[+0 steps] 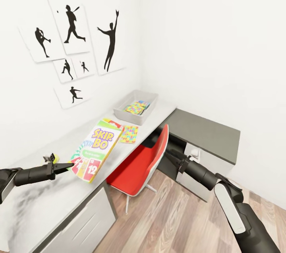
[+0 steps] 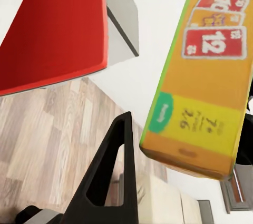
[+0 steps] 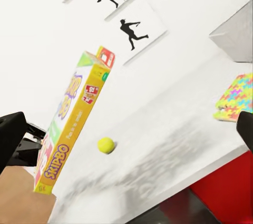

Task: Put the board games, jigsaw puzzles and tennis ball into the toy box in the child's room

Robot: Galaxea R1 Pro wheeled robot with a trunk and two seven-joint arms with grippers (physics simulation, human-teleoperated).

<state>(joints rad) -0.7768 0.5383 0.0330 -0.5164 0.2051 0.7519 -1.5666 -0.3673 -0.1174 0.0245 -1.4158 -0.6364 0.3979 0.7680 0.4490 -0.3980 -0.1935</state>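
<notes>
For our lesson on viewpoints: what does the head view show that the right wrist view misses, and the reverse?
Head view alone: the grey toy box's inside, with a colourful puzzle in it, and the right hand. Right wrist view alone: the whole of the tennis ball on the table, partly hidden by the left gripper in the head view. Both: the Skip-Bo game at the left hand, and a puzzle on the table.

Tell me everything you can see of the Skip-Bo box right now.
The Skip-Bo box is a flat, rectangular cardboard-looking game box, yellow-orange with green edging, a purple logo and red number cards printed on its face. It is lifted and tilted above the white table, held at its near end by the left gripper. The right wrist view shows it raised nearly on edge, with the tennis ball on the table below it.
</notes>
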